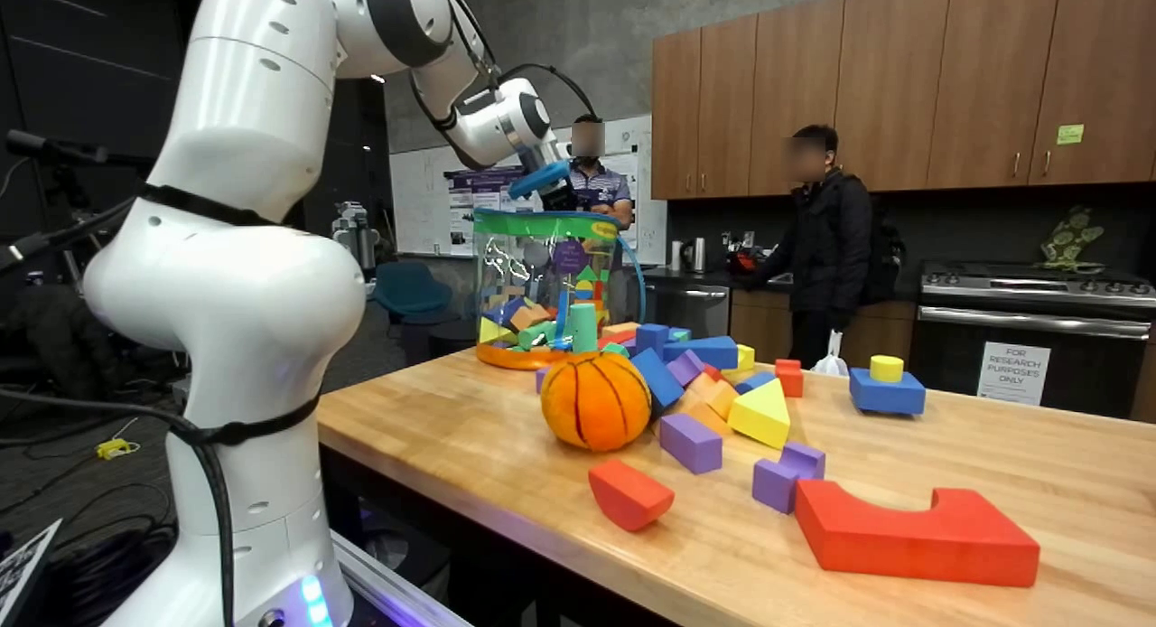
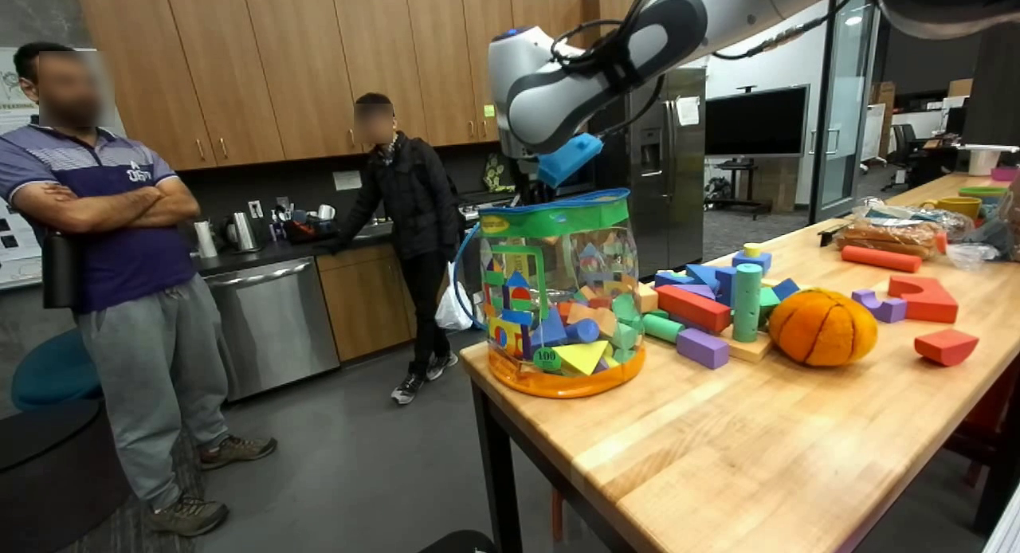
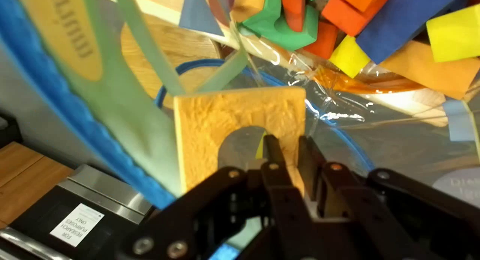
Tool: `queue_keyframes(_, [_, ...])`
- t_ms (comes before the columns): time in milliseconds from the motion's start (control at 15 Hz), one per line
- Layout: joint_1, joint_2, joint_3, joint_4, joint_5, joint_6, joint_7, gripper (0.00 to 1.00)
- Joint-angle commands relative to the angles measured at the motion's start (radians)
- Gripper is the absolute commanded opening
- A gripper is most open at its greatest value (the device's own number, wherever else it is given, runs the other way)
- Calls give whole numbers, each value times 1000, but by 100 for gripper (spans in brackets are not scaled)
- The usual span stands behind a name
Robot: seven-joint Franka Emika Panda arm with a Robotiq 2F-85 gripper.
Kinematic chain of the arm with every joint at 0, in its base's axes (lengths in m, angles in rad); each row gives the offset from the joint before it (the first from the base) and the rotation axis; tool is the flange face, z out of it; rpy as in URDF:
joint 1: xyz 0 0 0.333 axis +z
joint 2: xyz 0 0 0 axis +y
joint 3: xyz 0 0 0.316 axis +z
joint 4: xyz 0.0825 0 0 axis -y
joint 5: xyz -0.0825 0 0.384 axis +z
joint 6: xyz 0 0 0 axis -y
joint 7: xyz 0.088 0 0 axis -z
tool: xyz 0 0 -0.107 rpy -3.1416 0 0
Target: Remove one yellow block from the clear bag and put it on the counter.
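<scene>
In the wrist view's centre, my gripper is pinching 1 leg of the yellow-orange arch block, at the mouth of the clear bag. In an exterior view the counter is lying to their lower right, so I am judging that lifting must come first.

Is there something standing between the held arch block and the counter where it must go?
Yes: the rim and wall of the clear bag. The end effector holds the arch block inside the bag's mouth, so it probably must rise out over the rim to reach the counter.
</scene>
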Motion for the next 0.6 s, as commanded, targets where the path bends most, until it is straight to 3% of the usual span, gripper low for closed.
queue_keyframes(0, [-23, -135, 18, -68, 15, -6, -13, 4])
queue_keyframes(533, [-100, -308, 14, -123, 45, 15, -23, 4])
